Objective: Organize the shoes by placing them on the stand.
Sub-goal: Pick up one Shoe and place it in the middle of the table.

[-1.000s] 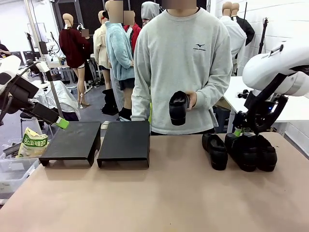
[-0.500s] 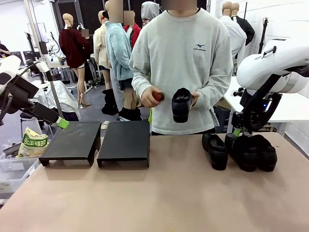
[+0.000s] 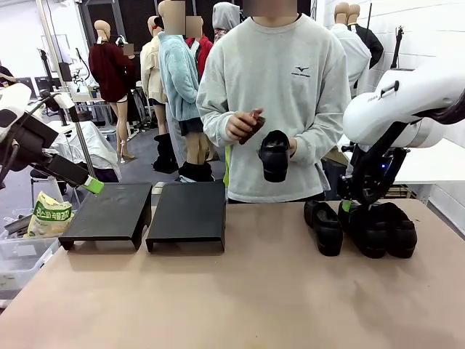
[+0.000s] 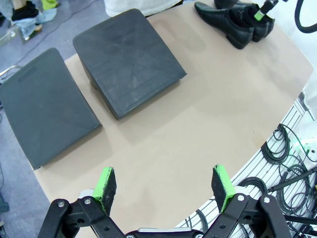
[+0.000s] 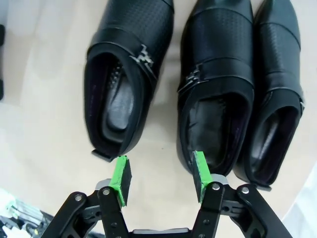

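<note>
Left tool (image 4: 165,183): jaws spread wide, holding nothing, hanging above the worktop (image 4: 208,119) near the stands.
Right tool (image 5: 161,177): jaws partway apart, nothing gripped between them. It sits low at the heel ends of the shoes; one green pad is beside the lone shoe's heel, the other overlaps the middle shoe's heel rim. I cannot tell whether it touches.
Shoes on worktop: three black, glossy, at my right end, toes away from me: lone shoe (image 5: 130,74) slightly apart, middle shoe (image 5: 218,84) and end shoe (image 5: 275,99) pressed together.
Fourth shoe (image 3: 274,155): held by the person's hand (image 3: 292,147) at the far side, above the worktop.
Stands: two low black ones, first stand (image 3: 109,211) and second stand (image 3: 189,211), side by side toward my left.
</note>
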Available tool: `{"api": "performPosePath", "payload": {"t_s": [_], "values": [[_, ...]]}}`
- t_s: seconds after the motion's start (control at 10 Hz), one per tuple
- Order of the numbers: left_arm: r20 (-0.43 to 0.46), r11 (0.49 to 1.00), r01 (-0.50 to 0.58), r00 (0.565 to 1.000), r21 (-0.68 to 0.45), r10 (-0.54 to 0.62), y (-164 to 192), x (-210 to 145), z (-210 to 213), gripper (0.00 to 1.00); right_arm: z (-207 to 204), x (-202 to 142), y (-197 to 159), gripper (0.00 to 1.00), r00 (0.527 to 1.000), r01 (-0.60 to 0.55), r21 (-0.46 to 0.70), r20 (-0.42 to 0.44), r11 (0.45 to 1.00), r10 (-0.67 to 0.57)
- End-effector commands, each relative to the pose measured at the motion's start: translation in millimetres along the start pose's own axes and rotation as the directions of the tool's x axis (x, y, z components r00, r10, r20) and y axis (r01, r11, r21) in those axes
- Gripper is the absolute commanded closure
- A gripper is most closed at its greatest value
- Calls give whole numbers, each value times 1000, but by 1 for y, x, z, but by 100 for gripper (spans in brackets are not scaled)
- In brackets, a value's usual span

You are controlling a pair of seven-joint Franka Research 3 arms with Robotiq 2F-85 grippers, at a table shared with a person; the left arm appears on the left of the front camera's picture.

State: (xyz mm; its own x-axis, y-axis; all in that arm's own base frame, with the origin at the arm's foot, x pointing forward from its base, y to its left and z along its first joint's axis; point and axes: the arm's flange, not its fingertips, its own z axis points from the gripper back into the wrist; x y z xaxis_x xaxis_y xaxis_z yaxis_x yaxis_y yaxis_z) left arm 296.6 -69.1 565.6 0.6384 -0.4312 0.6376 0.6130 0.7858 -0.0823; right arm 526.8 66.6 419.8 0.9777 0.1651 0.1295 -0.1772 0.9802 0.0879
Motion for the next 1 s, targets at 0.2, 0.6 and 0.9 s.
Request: {"api": "performPosePath", "payload": {"t_s": [0.2, 0.6, 0.9], "values": [[2, 1000, 4, 1000, -9, -4, 1, -1, 0, 0, -23, 8, -11, 37, 1000, 23, -83, -2, 996, -23], [2, 1000, 4, 1000, -9, -4, 1, -1, 0, 0, -50, 17, -24, 37, 999, 22, -107, -41, 994, -26], [2, 1000, 4, 1000, -9, -4, 1, -1, 0, 0, -59, 22, -20, 37, 997, 1, -127, -81, 992, -11]]}}
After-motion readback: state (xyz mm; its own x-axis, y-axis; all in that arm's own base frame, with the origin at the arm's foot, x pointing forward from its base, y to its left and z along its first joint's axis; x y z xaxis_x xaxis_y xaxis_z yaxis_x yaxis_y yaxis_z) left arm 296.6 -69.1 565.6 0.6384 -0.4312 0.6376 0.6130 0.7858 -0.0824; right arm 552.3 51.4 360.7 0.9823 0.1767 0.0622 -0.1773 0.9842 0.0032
